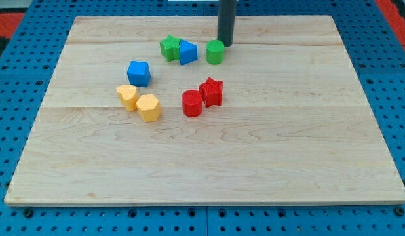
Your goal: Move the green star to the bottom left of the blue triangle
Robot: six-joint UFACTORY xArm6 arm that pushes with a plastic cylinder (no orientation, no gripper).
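Camera view, one moment on the wooden counter [202,170]: the arm's dark rod stands upright at the far side, its tip [224,44] resting just beside the far right edge of a green cylinder [215,52]. This arm carries no claw, only the rod, so nothing is spread, pressed together or pinching.

The green star [170,48] lies at the far side of the counter, left of centre, touching the left side of the blue triangle [187,52]. It sits to the left of the tip, with the blue triangle and the green cylinder both between them, so star and tip are apart. The green cylinder stands just to the right of the blue triangle, a narrow gap showing between the two.

Nearer and to the left sits a blue cube [139,73], alone. Nearer still, two yellow blocks touch each other: a rounded one [128,96] on the left and a hexagonal one [149,107] on the right. At the centre, a red cylinder [192,103] touches a red star [212,91] on its far right.
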